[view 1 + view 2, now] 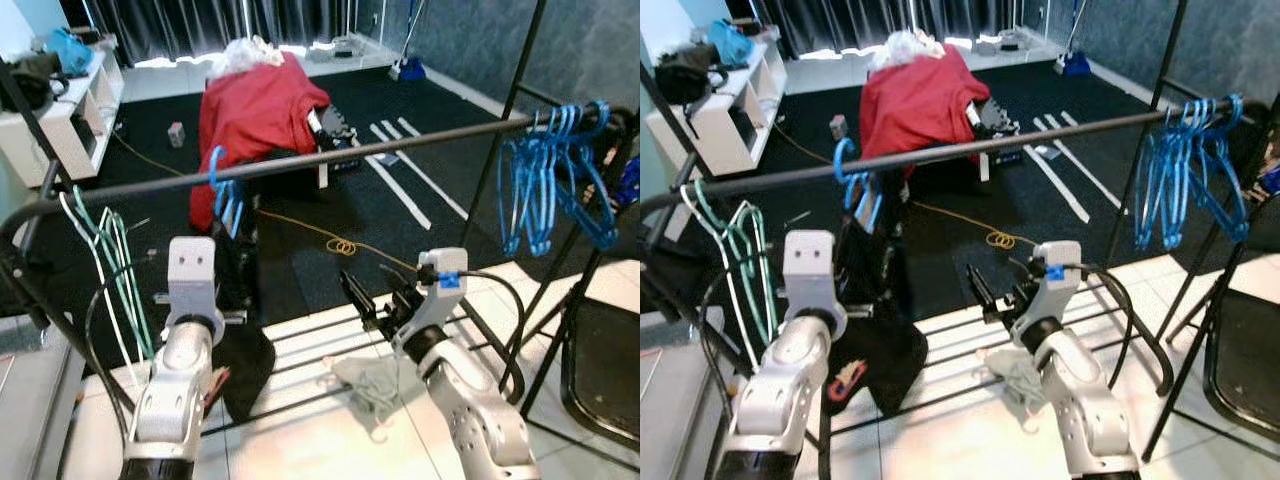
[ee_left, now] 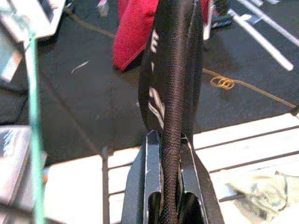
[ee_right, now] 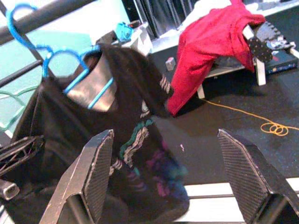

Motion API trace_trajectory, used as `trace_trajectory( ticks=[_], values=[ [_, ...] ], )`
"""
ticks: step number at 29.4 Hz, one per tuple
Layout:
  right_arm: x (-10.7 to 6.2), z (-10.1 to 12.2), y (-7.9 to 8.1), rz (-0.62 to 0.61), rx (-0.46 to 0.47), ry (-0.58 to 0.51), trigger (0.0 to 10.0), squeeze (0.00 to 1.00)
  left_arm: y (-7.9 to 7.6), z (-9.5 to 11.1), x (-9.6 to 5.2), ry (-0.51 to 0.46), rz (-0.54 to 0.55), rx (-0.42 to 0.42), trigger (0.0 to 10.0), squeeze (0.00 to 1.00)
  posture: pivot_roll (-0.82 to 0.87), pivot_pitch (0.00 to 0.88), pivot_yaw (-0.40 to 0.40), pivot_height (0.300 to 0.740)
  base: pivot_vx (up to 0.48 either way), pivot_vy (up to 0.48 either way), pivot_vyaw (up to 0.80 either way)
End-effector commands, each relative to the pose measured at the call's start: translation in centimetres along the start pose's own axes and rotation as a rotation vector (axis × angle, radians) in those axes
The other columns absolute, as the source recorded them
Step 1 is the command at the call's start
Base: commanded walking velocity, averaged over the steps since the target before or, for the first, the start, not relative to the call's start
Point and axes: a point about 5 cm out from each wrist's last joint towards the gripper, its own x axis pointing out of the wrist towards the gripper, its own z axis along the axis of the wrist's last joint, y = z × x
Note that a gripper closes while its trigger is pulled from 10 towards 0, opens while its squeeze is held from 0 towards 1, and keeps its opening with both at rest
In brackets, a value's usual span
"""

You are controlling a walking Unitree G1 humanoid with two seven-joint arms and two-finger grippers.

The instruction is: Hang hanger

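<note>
Although the blue hanger [image 3: 70, 70] with the black T-shirt [image 3: 117, 154] already sits with its hook over the dark rail [image 1: 330, 158], left of the frame's centre, the task seems nearly done but not closed. The left gripper [image 2: 170, 186] is clenched on the side of the black T-shirt in the lower left, so it must release. The right gripper [image 3: 180, 177], in the lower middle, is released and grasps nothing; more blue hangers [image 1: 550, 180] hang at the upper right.
</note>
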Motion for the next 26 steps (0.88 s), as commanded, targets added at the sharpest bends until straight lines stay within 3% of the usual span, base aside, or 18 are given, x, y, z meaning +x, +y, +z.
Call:
trace_trajectory(
  ticks=[1, 2, 3, 8, 9, 12, 14, 15, 17, 20, 22, 24, 25, 26],
  values=[
    [-0.1, 0.0, 0.0, -0.004, 0.003, 0.004, 10.0, 0.00, 1.4, -0.1, -0.1, 0.021, 0.062, 0.013, 10.0, 0.00, -0.09, 0.000, 0.037, 0.731, 0.000, 0.000, 0.00],
    [-0.1, 0.0, 0.0, -0.004, 0.003, 0.004, 10.0, 0.00, 1.4, -0.1, -0.1, 0.021, 0.062, 0.013, 10.0, 0.00, -0.09, 0.000, 0.037, 0.731, 0.000, 0.000, 0.00],
    [-0.1, 0.0, 0.0, -0.003, 0.004, 0.006, 10.0, 0.00, 1.8, -1.2, -0.5, 0.101, 0.075, 0.017, 10.0, 0.00, -0.09, 0.000, 0.037, 0.731, 0.000, 0.000, 0.00],
    [-0.1, 0.0, 0.0, -0.003, 0.005, 0.006, 10.0, 0.00, 1.7, -1.7, -0.8, 0.127, 0.069, 0.019, 10.0, 0.00, -0.09, 0.000, 0.037, 0.731, 0.000, 0.000, 0.00],
    [-0.1, 0.0, -0.1, -0.003, 0.004, 0.007, 10.0, 0.00, 1.0, -2.2, -1.4, 0.153, -0.005, 0.025, 10.0, 1.00, -0.09, 0.000, 0.037, 0.731, 0.000, 0.000, 0.00],
    [-0.1, 0.0, -0.1, -0.004, 0.003, 0.007, 10.0, 0.00, 0.4, -2.2, -1.6, 0.145, -0.077, 0.051, 10.0, 1.00, -0.09, 0.000, 0.037, 0.731, 0.000, 0.000, 0.00],
    [-0.1, 0.0, -0.2, -0.004, 0.002, 0.008, 10.0, 0.00, -0.9, -0.7, -2.2, 0.045, -0.271, 0.109, 10.0, 1.00, -0.09, 0.000, 0.031, 0.731, 0.000, 0.000, 0.00],
    [-0.1, 0.0, -0.2, -0.004, 0.002, 0.008, 10.0, 0.00, -0.9, -0.7, -2.2, 0.045, -0.271, 0.109, 10.0, 1.00, -0.09, 0.000, 0.031, 0.731, 0.000, 0.000, 0.00],
    [-0.1, 0.1, -0.2, -0.005, 0.003, 0.009, 10.0, 0.00, -1.3, 0.7, -3.1, -0.062, -0.427, 0.129, 10.0, 1.00, -0.09, 0.000, 0.029, 0.731, 0.000, 0.000, 0.00],
    [-0.1, 0.1, -0.2, -0.005, 0.003, 0.009, 10.0, 0.00, -1.3, 1.0, -3.4, -0.089, -0.472, 0.125, 10.0, 1.00, -0.09, 0.000, 0.032, 0.731, 0.000, 0.000, 0.00],
    [-0.1, 0.1, -0.2, -0.005, 0.003, 0.009, 10.0, 0.00, -1.1, 1.4, -3.8, -0.116, -0.526, 0.091, 10.0, 1.00, -0.09, 0.000, 0.032, 0.731, 0.000, 0.000, 0.00],
    [-0.1, 0.1, -0.2, -0.006, 0.006, 0.008, 10.0, 0.00, 1.4, 2.1, -4.3, -0.158, -0.534, -0.019, 10.0, 1.00, -0.09, 0.000, 0.032, 0.731, 0.000, 0.000, 0.00],
    [-0.1, 0.1, -0.2, -0.005, 0.008, 0.008, 10.0, 0.00, 2.6, 2.0, -4.2, -0.162, -0.492, -0.060, 10.0, 0.00, -0.08, 0.000, 0.024, 0.731, -0.266, 0.000, 0.00],
    [-0.1, 0.1, -0.3, -0.005, 0.009, 0.008, 10.0, 0.00, 3.4, 1.7, -4.1, -0.158, -0.454, -0.084, 10.0, 0.00, -0.08, 0.000, 0.024, 0.731, -0.285, 0.000, 0.00]
  ],
)
